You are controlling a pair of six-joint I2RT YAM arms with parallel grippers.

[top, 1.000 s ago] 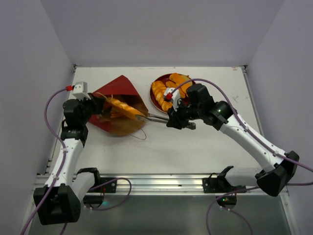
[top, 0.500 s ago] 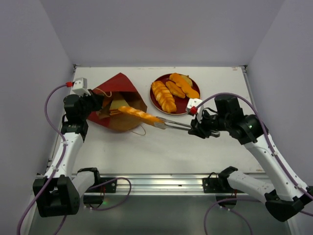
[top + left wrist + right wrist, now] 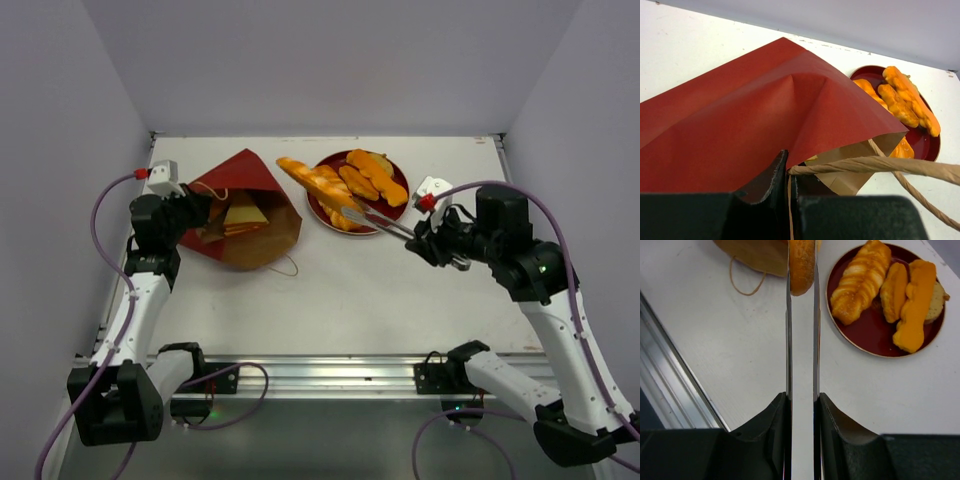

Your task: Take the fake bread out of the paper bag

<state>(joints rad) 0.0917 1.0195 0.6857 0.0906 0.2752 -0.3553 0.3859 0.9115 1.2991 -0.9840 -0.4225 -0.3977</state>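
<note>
A round, glossy dark red plate (image 3: 871,336) with a thin pale rim sits toward the far side of the white table (image 3: 400,300). Long metal tongs (image 3: 385,222) reach over the plate's near edge, blades close together. An aluminium rail (image 3: 330,372) lines the table's near edge; pale walls (image 3: 330,60) close three sides.

The paper bag (image 3: 245,240) lies near the table's (image 3: 400,300) far-left corner with bread (image 3: 240,215) inside and the left gripper (image 3: 197,214) at its left edge, the plate (image 3: 874,337) sits right of it by the far edge — breads (image 3: 368,178) on it — and a long bun (image 3: 313,181), in tongs (image 3: 385,222) from the right gripper (image 3: 424,241), hangs between bag and plate.
</note>
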